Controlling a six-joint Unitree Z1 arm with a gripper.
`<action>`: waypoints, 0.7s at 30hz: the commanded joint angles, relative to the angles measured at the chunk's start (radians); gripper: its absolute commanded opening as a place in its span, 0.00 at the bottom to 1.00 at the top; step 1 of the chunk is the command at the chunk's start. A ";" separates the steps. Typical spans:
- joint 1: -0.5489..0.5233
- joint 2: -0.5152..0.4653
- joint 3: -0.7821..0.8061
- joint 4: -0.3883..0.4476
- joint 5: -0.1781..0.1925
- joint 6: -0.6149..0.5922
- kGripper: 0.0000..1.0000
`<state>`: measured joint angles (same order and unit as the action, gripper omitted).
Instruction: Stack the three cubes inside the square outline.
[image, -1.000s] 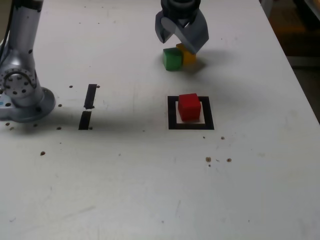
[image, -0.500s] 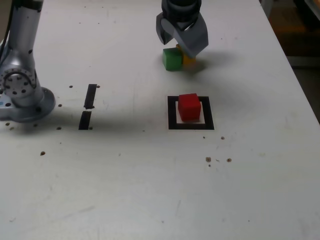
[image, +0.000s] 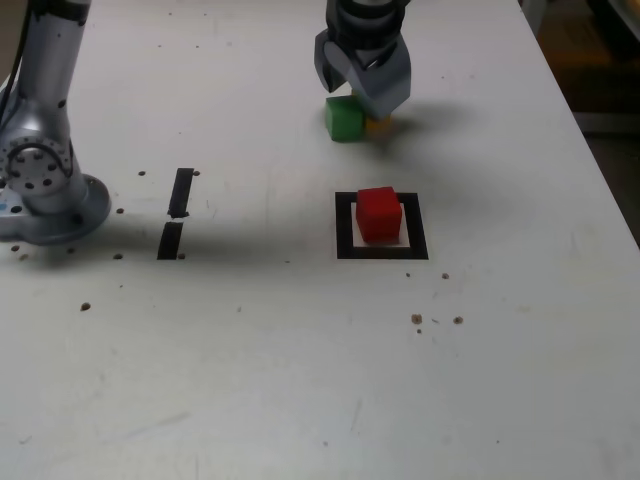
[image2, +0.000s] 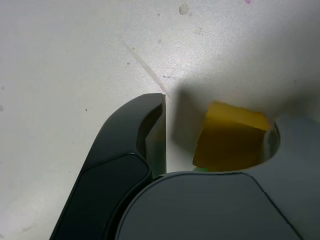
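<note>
Now — open gripper (image2: 215, 135) around the yellow cube (image2: 232, 140).

Claw (image: 356, 100) angled downward, jaws apart, beneath the dark wrist (image: 367, 22)

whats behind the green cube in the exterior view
Part of the yellow cube shows beside and behind the green cube; the gripper covers the rest there.

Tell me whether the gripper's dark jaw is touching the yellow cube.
Apart: the wrist view plainly shows a strip of bare table between that jaw and the yellow cube.
</note>
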<state>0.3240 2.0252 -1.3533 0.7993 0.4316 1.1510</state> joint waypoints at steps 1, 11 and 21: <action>-0.002 0.006 -0.005 -0.008 -0.003 0.002 0.47; -0.002 0.005 -0.005 -0.038 -0.038 -0.065 0.11; -0.008 -0.070 -0.058 0.015 -0.053 -0.395 0.00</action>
<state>0.3219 1.9705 -1.3970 0.7996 0.3803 0.7876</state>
